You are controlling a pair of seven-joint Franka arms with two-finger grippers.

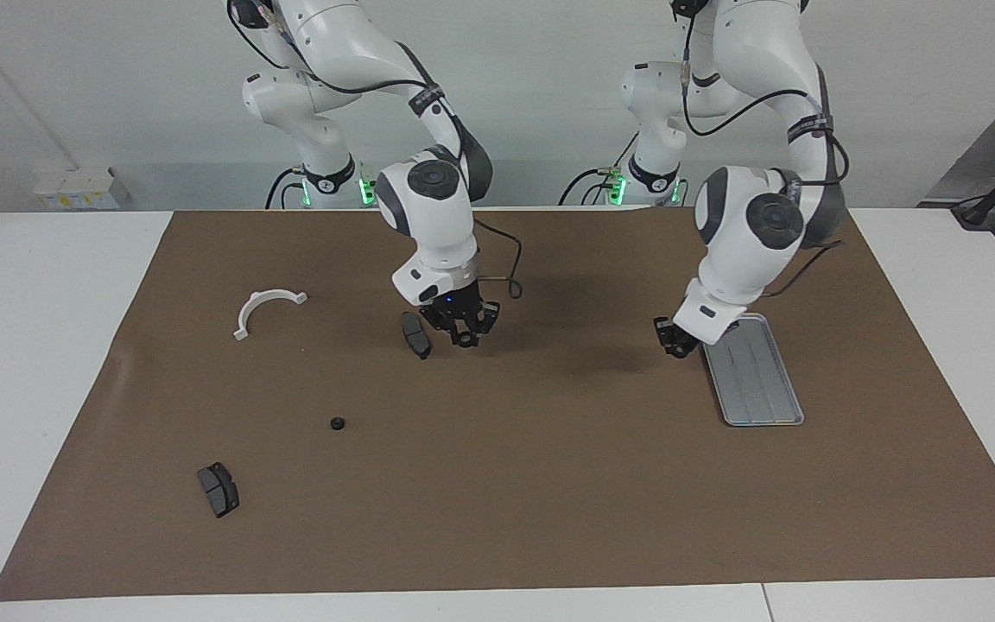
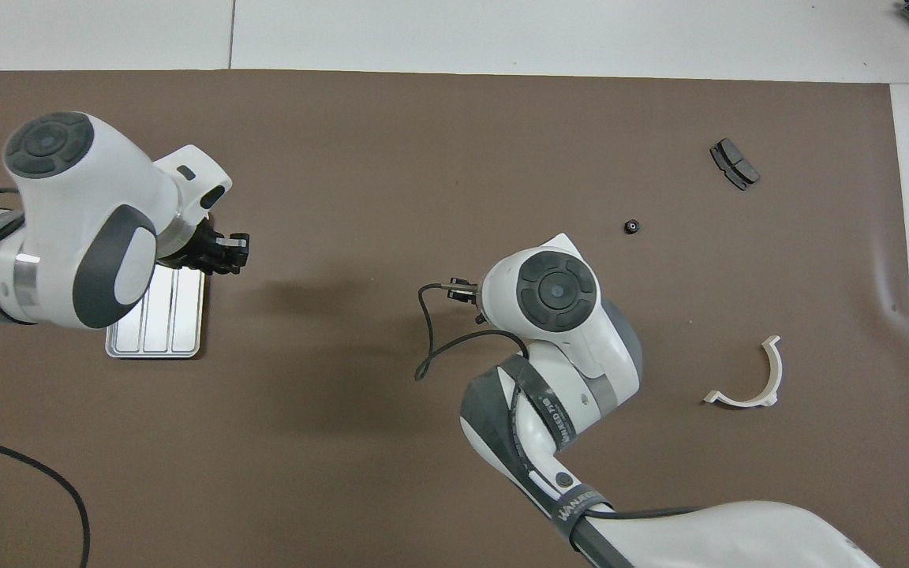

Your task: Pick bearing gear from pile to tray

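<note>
The small black round gear (image 1: 337, 423) lies alone on the brown mat (image 1: 497, 501), free of either gripper, toward the right arm's end of the table. A dark grey brake pad (image 1: 218, 489) lies farther from the robots than the gear, apart from it, and the white curved half-ring bracket (image 1: 266, 308) lies nearer to the robots. A second brake pad (image 1: 415, 334) lies on the mat just beside the right gripper (image 1: 465, 337), which hangs low over the mat near the table's middle; whether its fingertips meet or stand apart cannot be told, and nothing can be seen held in it.

The silver-grey tray (image 1: 761, 389) sits at the left arm's end of the mat, with faint lengthwise ridges and only bare metal showing in it (the left arm's wrist covers the part nearest the robots). The left gripper (image 1: 673, 344) hovers at the tray's edge by that same corner; its finger state cannot be told either.
</note>
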